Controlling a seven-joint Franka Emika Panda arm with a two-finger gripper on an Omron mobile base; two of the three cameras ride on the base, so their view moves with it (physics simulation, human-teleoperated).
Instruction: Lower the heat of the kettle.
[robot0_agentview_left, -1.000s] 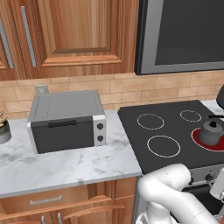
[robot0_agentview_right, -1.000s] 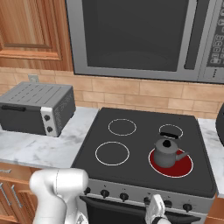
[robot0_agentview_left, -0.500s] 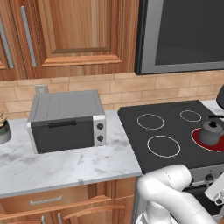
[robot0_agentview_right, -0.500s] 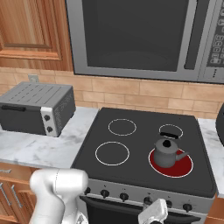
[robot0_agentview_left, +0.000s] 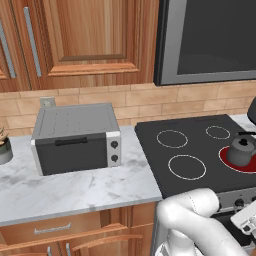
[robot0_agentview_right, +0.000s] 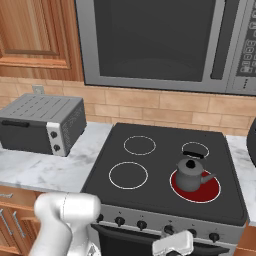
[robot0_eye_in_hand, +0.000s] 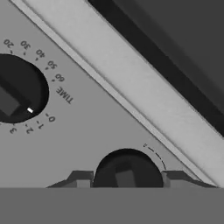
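At the stove front:
Gripper (robot0_eye_in_hand: 125, 178): clamped tight around the black knob (robot0_eye_in_hand: 126, 173).
Kettle (robot0_agentview_right: 190, 174): sat on the glowing red burner (robot0_agentview_right: 206, 191).

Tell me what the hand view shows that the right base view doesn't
Hand view alone: the timer dial with its TIME numbers, and the fingertips closed on either side of a stove knob. Right base view alone: the kettle on the glowing red burner, the toaster oven, the microwave. Shared: the stove's grey control panel.
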